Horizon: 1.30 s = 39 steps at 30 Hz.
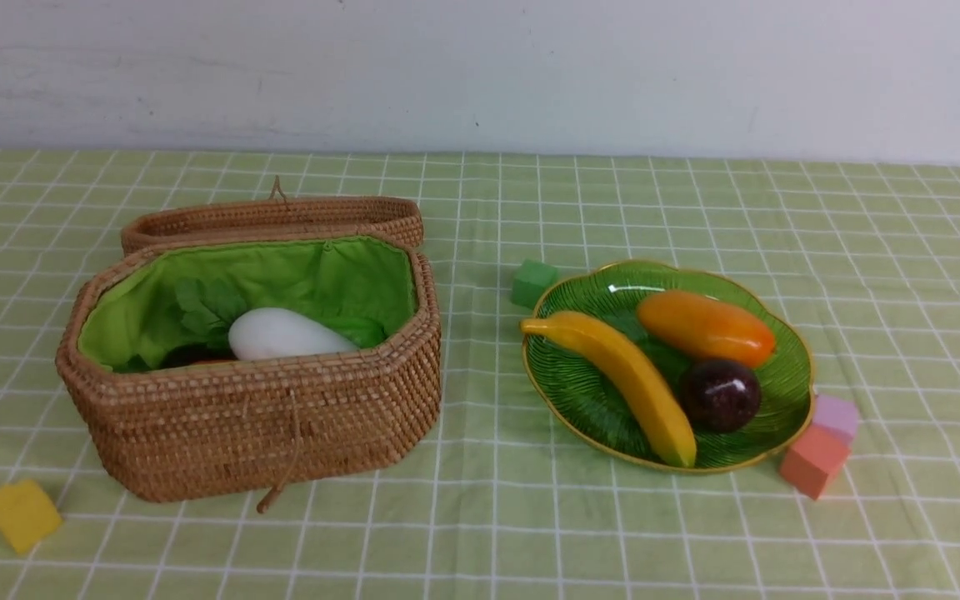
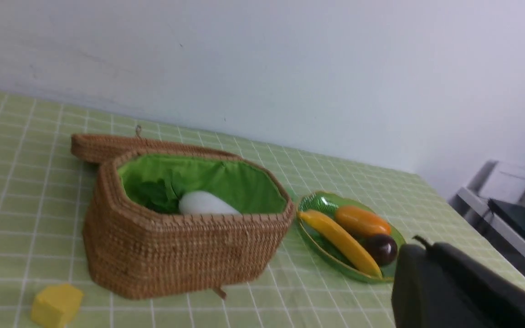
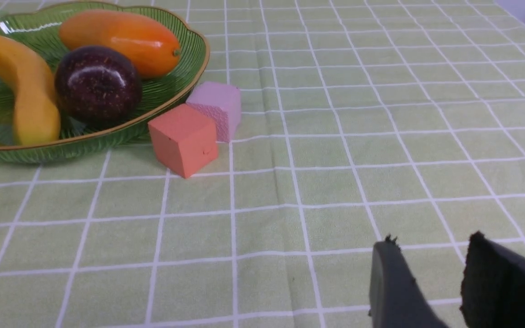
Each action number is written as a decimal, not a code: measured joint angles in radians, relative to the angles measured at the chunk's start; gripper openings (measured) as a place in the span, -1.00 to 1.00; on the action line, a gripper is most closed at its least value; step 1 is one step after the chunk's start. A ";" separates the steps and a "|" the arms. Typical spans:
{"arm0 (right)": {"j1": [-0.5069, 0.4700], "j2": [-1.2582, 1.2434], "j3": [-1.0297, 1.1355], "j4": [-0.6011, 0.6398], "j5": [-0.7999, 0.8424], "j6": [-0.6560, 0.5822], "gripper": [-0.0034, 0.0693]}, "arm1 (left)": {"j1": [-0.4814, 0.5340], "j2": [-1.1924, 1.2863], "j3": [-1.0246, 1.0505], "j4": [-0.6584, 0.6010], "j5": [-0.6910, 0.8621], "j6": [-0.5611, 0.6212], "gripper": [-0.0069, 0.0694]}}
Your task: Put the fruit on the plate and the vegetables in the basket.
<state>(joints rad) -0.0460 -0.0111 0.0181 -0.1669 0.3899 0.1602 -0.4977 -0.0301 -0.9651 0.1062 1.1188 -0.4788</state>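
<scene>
Nearest, the black right gripper (image 3: 431, 255) is seen slightly parted, empty; the left gripper (image 2: 422, 255) is pressed together. Long yellow banana (image 1: 626, 379), orange-yellow oval mango (image 1: 705, 327) and round maroon fruit (image 1: 719, 394) are held by the green ribbed glass plate (image 1: 784, 387).

A green-checked table (image 1: 697, 542) carries the basket (image 1: 280, 433), plate (image 1: 580, 400), and yellow (image 1: 20, 514), green (image 1: 532, 282), pink (image 1: 837, 416) and orange (image 1: 813, 461) cubes.

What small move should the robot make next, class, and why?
Probably none beyond keeping both arms back: the banana, mango and maroon fruit lie on the plate, and the radish sits in the basket.
</scene>
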 joint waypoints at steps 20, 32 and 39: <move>0.000 0.000 0.000 0.000 0.000 0.000 -0.25 | 0.005 0.014 0.199 0.089 -0.310 -0.118 -0.85; 0.000 0.000 0.000 0.000 0.000 0.000 -0.25 | 0.131 0.026 0.636 0.057 -0.777 0.144 -0.84; 0.000 0.000 0.000 0.000 0.000 0.000 -0.25 | 0.345 0.026 0.809 -0.055 -0.892 0.257 -0.82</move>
<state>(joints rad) -0.0460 -0.0111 0.0181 -0.1669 0.3899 0.1602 -0.1524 -0.0042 -0.1565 0.0509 0.2273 -0.2216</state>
